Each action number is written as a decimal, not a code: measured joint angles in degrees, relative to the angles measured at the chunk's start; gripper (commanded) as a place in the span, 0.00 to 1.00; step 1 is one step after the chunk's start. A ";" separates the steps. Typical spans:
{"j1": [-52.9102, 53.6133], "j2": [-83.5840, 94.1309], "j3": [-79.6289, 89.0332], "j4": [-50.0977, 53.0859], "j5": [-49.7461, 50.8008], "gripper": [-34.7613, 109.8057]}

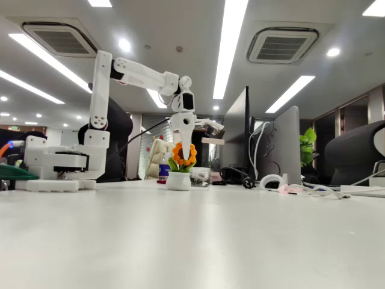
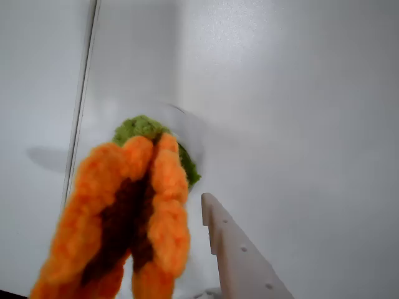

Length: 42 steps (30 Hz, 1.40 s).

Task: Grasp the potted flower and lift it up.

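Fixed view: monitors behind potted flower

arm: reaching right, wrist bent down | gripper: pointing down, jaws parted

Long white fluorescent strip lights are glowing across the upper frame, flanked by two square grey ceiling air vents. A smooth white tabletop is filling the lower half. Flat grey computer monitors are standing at centre right, with a leafy green plant showing behind them.
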 measured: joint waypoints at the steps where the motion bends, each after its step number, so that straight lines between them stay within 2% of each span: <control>1: 0.00 0.00 0.00 0.00 0.00 0.62; 10: 0.00 0.00 0.00 0.00 0.00 0.62; 13: 0.00 0.00 0.00 0.00 0.00 0.51; 17: 0.00 0.00 0.00 0.09 0.00 0.49; 22: 0.00 0.00 0.00 0.35 0.00 0.34; 24: -0.35 0.00 0.00 0.35 0.00 0.24; 42: -0.79 0.09 0.00 1.32 -0.35 0.24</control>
